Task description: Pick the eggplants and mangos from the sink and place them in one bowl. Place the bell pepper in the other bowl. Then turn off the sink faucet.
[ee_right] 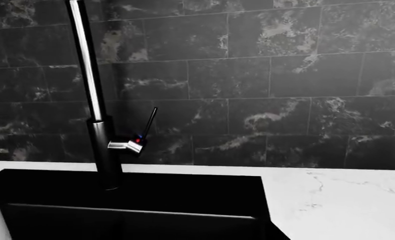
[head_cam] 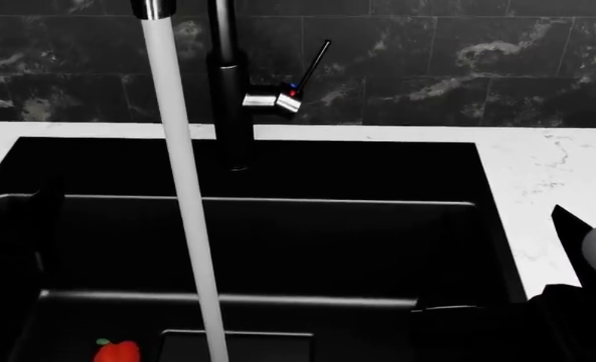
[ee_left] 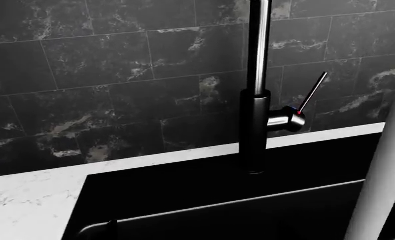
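Observation:
The black sink (head_cam: 278,202) fills the head view, and the tall sink faucet (head_cam: 231,90) stands at its back rim. Its thin side lever (head_cam: 314,62) tilts up, and a white water stream (head_cam: 182,188) runs into the basin. A red bell pepper (head_cam: 117,352) lies on the basin floor at the lower left. No eggplants or mangos are in view. My left gripper (head_cam: 42,219) and right gripper (head_cam: 445,308) are dark shapes against the black basin, and their jaws cannot be made out. Both wrist views face the sink faucet (ee_left: 256,110) (ee_right: 101,135).
White marble countertop (head_cam: 560,173) borders the sink on the right and behind. A dark marbled tile wall (head_cam: 459,60) rises behind the faucet. A stepped ledge (head_cam: 278,300) runs inside the basin. No bowls are in view.

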